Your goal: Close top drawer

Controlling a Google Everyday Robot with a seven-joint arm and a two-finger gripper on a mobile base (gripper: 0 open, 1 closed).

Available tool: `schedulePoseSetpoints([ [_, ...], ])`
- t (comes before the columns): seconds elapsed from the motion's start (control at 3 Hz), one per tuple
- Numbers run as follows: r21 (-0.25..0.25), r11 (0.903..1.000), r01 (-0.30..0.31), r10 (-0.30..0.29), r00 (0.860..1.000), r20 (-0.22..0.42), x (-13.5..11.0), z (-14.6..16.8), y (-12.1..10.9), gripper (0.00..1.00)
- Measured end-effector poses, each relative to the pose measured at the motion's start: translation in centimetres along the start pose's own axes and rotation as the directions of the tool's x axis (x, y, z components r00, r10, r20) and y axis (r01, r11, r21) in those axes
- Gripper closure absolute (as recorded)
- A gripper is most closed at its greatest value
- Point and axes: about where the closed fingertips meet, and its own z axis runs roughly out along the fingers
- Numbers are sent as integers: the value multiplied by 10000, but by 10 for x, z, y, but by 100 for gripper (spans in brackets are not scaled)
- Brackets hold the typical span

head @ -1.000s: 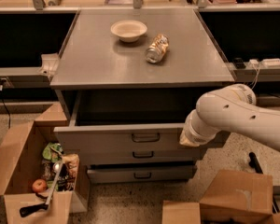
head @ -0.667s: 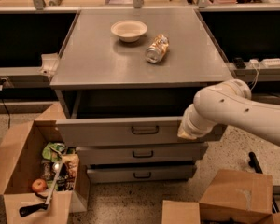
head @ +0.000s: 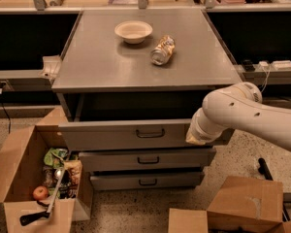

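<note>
The top drawer (head: pixel 111 136) stood pulled out from the grey cabinet, its tall front panel well forward of the counter (head: pixel 102 67) edge above it, with a dark gap showing the open interior behind. Its long axis ran left to right across the view, and the small wire handle (head: pixel 150 133) sat at the middle of the panel. The claw (head: pixel 195 136) was at the far right end of that panel, at the tip of the white arm (head: pixel 242 113) that reached in from the right side. It seemed to be touching or just in front of the drawer face, well to the right of the handle. Whether the claw was spread or pressed together could not be told, since the wrist hid it. The drawer therefore lay directly beyond the claw, and closing it would call for a push straight back into the cabinet; a push so far off centre might skew the drawer on its runners. Below it, two shallower drawers (head: pixel 148 159) also stood slightly out. A bowl (head: pixel 133 31) and a can (head: pixel 162 50) lying on its side rested on the counter, near each other but apart, and an open cardboard box (head: pixel 14 171) of odds and ends sat on the floor to the left.
</note>
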Motion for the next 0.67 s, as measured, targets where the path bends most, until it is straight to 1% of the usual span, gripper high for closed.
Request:
schedulePoseSetpoints([
  [0.67, 0, 10000, 0, 0, 10000, 0, 0, 0, 0, 6],
])
